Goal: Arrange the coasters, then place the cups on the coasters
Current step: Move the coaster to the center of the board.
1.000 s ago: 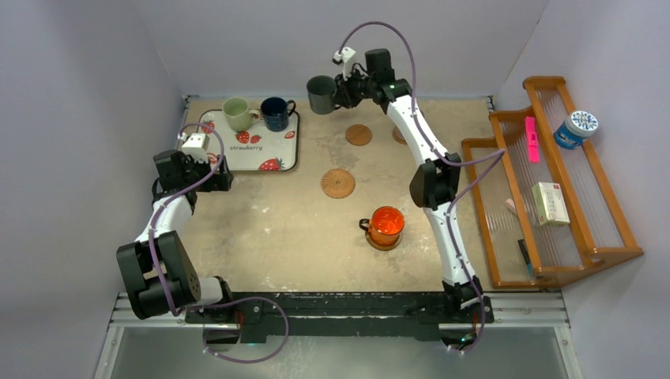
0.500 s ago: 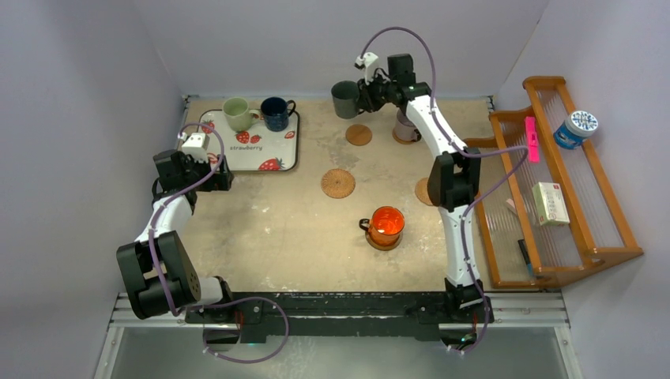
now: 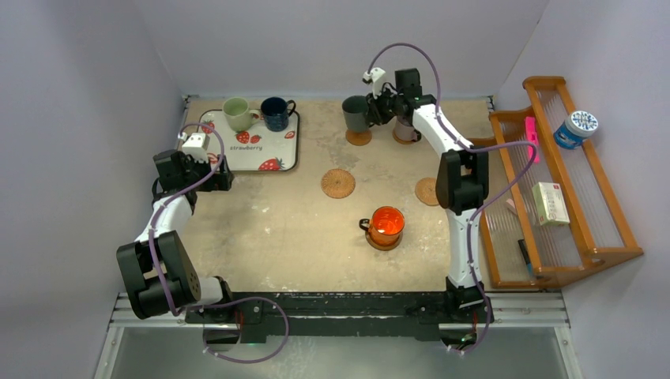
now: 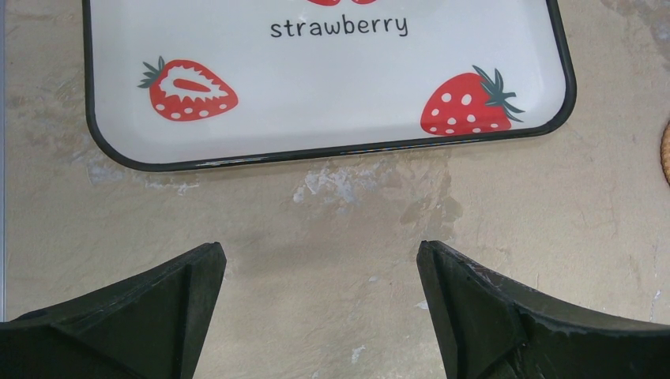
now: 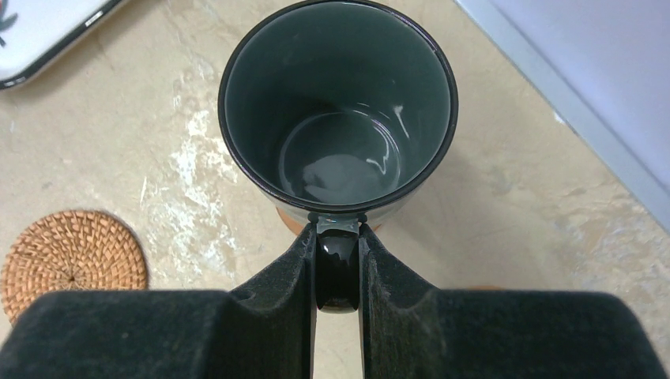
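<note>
Left arm (image 3: pixel 167 218) and right arm (image 3: pixel 457 237): white link shells, bulky black joint housings, black bases on a black rail (image 3: pixel 332 309). A thin purple cable (image 3: pixel 403 46) loops along each arm up to a small white wrist camera box (image 3: pixel 194 144). Left gripper (image 4: pixel 318 253) and right gripper (image 5: pixel 338 237) have matte black wedge-shaped fingers (image 4: pixel 134 316), grainy surface, slightly scuffed edges, flat inner faces
</note>
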Tool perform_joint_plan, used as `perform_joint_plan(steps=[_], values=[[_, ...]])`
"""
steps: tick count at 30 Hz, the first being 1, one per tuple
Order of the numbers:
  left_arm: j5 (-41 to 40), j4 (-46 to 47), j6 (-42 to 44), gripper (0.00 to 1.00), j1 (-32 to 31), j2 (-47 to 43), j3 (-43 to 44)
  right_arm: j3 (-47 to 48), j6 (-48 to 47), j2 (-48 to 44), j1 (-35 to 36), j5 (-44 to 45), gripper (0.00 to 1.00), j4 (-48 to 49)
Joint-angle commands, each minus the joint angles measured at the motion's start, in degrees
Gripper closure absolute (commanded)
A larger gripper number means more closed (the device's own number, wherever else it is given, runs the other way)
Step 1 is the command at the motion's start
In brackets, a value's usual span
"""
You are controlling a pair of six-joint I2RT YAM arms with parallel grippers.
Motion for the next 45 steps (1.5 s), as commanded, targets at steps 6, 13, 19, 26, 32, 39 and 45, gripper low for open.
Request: perform_joint_plan(steps=[6, 13, 19, 26, 32, 39, 45], values=[[1.38, 2.25, -0.55, 0.00, 0.29, -0.94, -0.40, -2.99, -1.67, -5.97, -0.46, -0.08, 1.00, 10.03], [1.11, 2.25, -0.46, 0.00, 0.29, -1.08, -0.49, -1.45, -1.35, -3.37, -0.44, -0.02, 1.00, 9.73], [0.97, 2.34, -0.46, 0.00, 0.29, -1.01, -0.49, -0.41, -1.36, -1.90, -0.42, -0.09, 1.00, 8.76], [1.00, 2.34, -0.50, 0.00, 0.29, -0.83, -0.49, 0.63, -1.36, -0.28, -0.47, -0.58, 1.00, 7.53], [1.11, 2.34, -0.37, 0.00, 0.29, -0.73, -0.51, 0.84, -1.65, 0.74, -0.47, -0.37, 1.00, 7.12], [1.25, 2.42, -0.42, 0.00, 0.29, -0.55, -0.41, -0.37, -2.25, 0.50, -0.47, -0.18, 1.00, 7.27], [1.29, 2.34, -0.45, 0.00, 0.29, -0.51, -0.41, -0.60, -2.19, 0.71, -0.42, -0.04, 1.00, 6.78]])
